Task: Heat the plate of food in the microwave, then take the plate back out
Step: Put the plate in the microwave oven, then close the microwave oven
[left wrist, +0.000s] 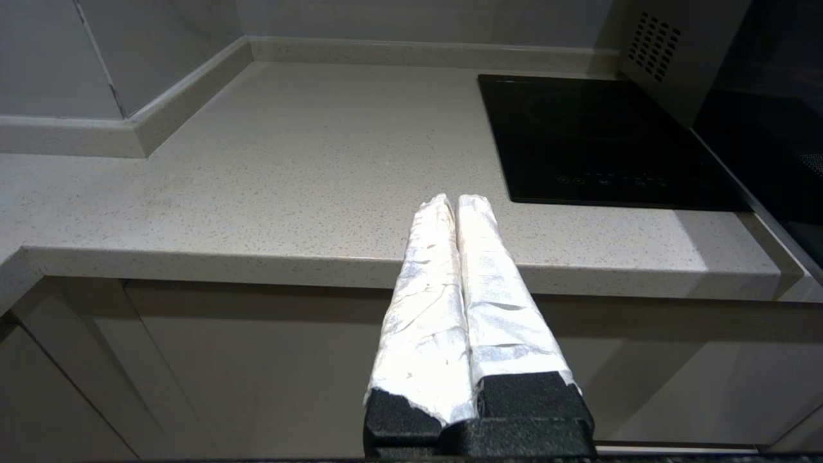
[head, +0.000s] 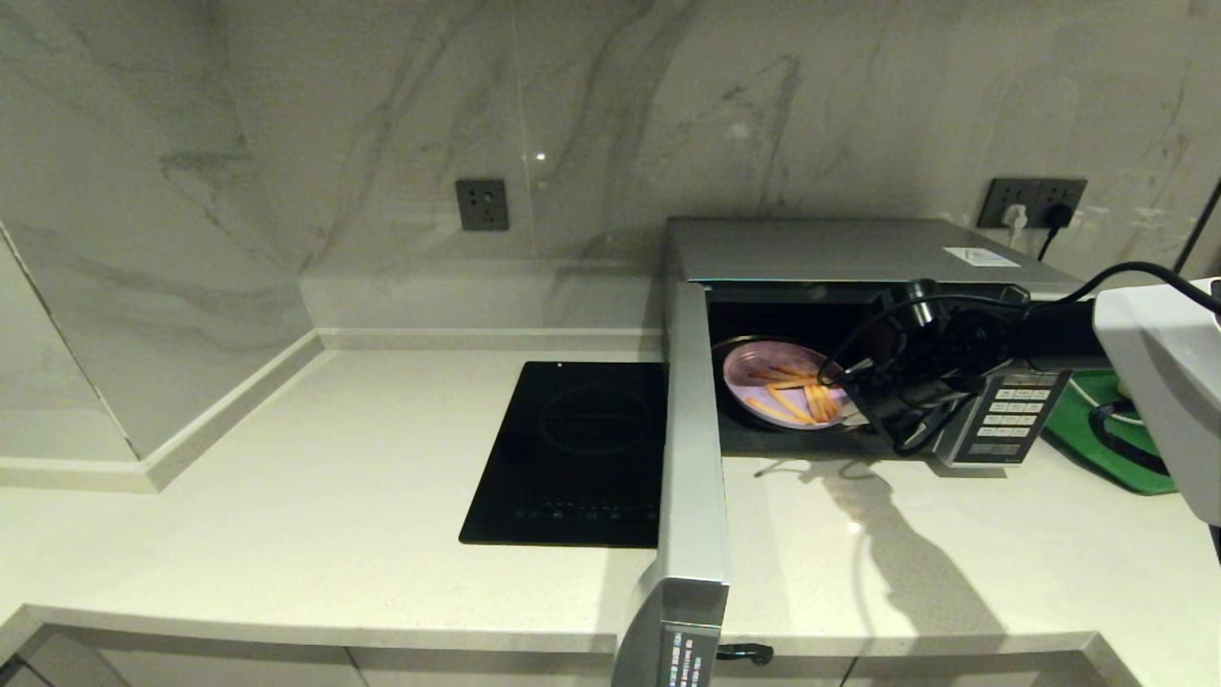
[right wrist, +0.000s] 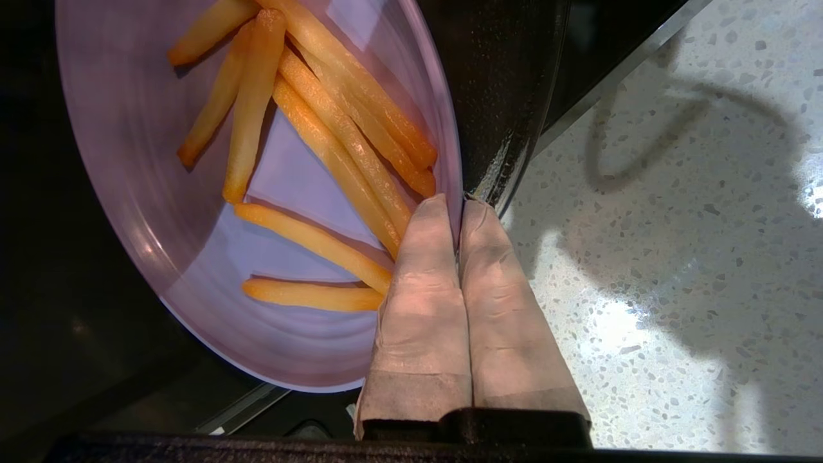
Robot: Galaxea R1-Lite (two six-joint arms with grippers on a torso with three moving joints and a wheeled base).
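Microwave door (head: 689, 458): it is swung fully open toward the camera, standing on edge over the front of the counter, so it is the nearest thing in the head view.
Counter (head: 334, 496): pale speckled stone; the shadow of the right arm falls on it just in front of the oven opening.
Left gripper (left wrist: 457, 204): parked low, before the counter edge and to the left of the cooktop; its two white-wrapped fingers are pressed together with nothing between them.
Induction cooktop (head: 577, 448): flat black glass, lying just left of the open door.
Right gripper (right wrist: 460, 206): it reaches into the mouth of the microwave from the right; the two wrapped fingers (right wrist: 424, 283) are closed on the rim of the plate, one above the rim and one below it.
Plate of food (head: 784, 385): the lilac plate with orange-yellow sticks is inside the dark cavity, close to the front sill; the gripper pinches its near right edge, and the nearest sticks end just beside the upper finger.
Microwave (head: 858, 250): silver box against the marble wall, keypad panel at the right.
Green tray (head: 1107, 434): on the counter to the right of the microwave, partly hidden by the right arm.
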